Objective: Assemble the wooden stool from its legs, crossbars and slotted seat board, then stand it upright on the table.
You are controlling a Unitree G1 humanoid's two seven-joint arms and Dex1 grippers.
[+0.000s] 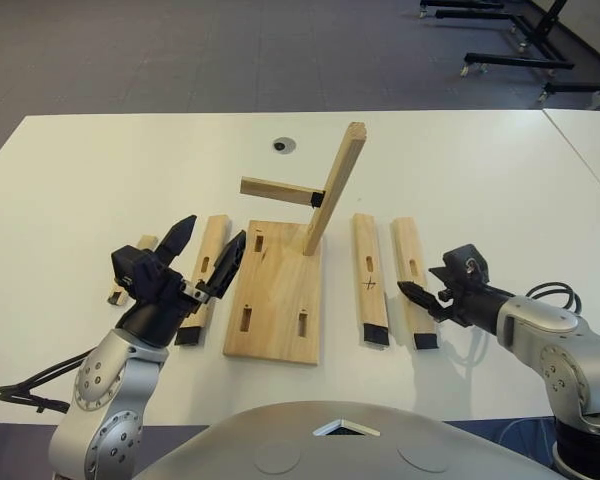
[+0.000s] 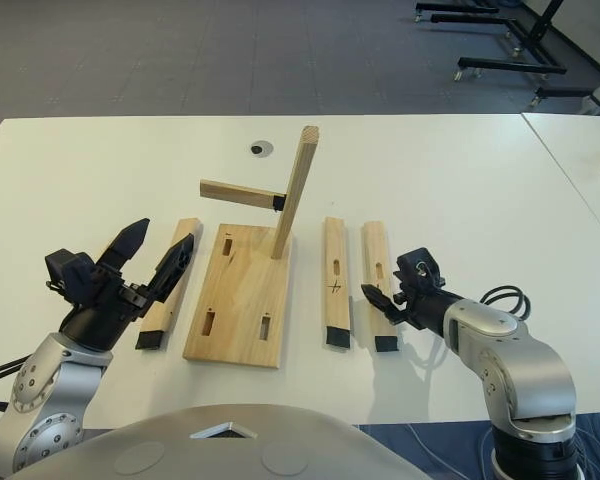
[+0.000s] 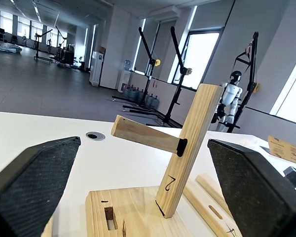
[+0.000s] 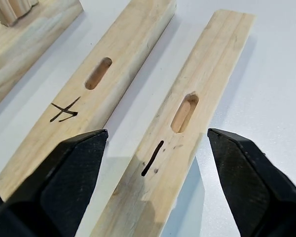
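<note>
The slotted seat board [image 1: 275,300] lies flat mid-table. One leg [image 1: 336,185] stands tilted in its far right slot, marked "2" [image 3: 170,183], with a crossbar [image 1: 277,190] sticking out leftward from it. Two more legs [image 1: 369,275] [image 1: 411,268] lie right of the board. A further leg [image 1: 208,255] lies left of it, and a short piece [image 1: 120,290] lies farther left. My left gripper [image 1: 214,232] hovers open above the left leg and the board's left edge. My right gripper [image 4: 157,132] is open, straddling the near end of the rightmost leg [image 4: 187,118].
A round grommet hole [image 1: 283,145] sits in the white table [image 1: 480,170] behind the board. A second table [image 1: 595,135] adjoins at the right. Wheeled stands [image 1: 520,55] occupy the floor beyond. A cable [image 1: 550,292] trails by my right arm.
</note>
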